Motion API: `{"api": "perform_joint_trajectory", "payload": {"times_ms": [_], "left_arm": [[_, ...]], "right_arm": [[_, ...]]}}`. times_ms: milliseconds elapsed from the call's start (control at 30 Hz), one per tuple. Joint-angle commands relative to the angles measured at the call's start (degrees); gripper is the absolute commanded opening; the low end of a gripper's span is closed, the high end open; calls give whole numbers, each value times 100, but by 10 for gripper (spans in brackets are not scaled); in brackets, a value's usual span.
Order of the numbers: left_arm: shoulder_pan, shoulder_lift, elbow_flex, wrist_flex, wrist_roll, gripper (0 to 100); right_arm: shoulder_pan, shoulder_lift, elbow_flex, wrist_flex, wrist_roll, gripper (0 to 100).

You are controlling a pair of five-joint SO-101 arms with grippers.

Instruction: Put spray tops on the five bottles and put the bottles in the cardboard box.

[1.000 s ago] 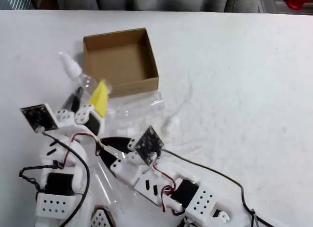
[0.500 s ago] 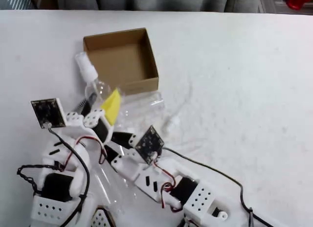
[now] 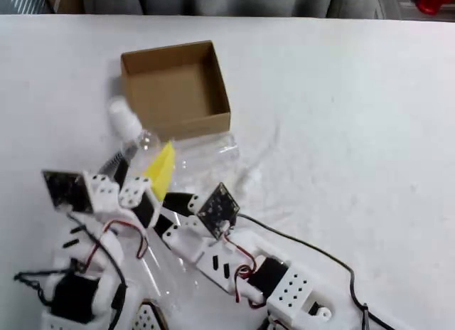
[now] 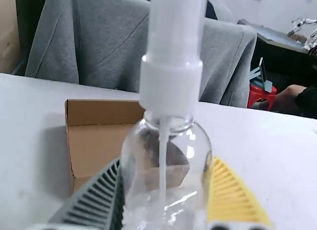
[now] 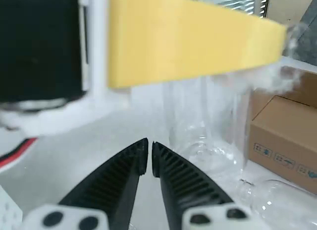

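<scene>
left end effector grasping capped spray bottle | cardboard box just ahead, empty | right end effector clenched, empty | none boxed yet

A clear bottle is being gripped around its body by the left gripper. A white spray top is being carried on its neck, tilted toward a near corner of the box. The brown cardboard box is being kept open side up on the table. A second bottle is being left on its side just before the box, with a loose top lying near it.
</scene>
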Motion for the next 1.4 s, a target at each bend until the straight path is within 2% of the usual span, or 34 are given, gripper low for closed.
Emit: {"api": "perform_joint_trajectory", "payload": {"times_ms": [0, 533, 633, 800, 867, 1033, 1233, 1367], "left_arm": [[233, -321, -396, 352, -53, 24], [215, -242, -176, 264, -229, 24], [127, -224, -26, -44, -360, 24], [-673, -198, 378, -1037, -378, 23], [-778, -40, 396, -1301, -378, 23], [-822, 1455, -211, -1916, -387, 23], [-831, 3846, -1591, -2514, -396, 23], [-831, 4963, -2242, -2919, -1011, 23]], "right_arm": [[347, -22, -79, -145, 18, 15], [778, -22, -88, -145, 53, 15], [760, -22, -79, -110, 70, 15], [787, -22, -53, -101, 70, 15], [796, -22, -53, -101, 70, 15], [813, 4, -53, -101, 70, 15], [1385, 13, -88, -101, 70, 15], [1596, 13, -97, -136, 70, 15]]}}
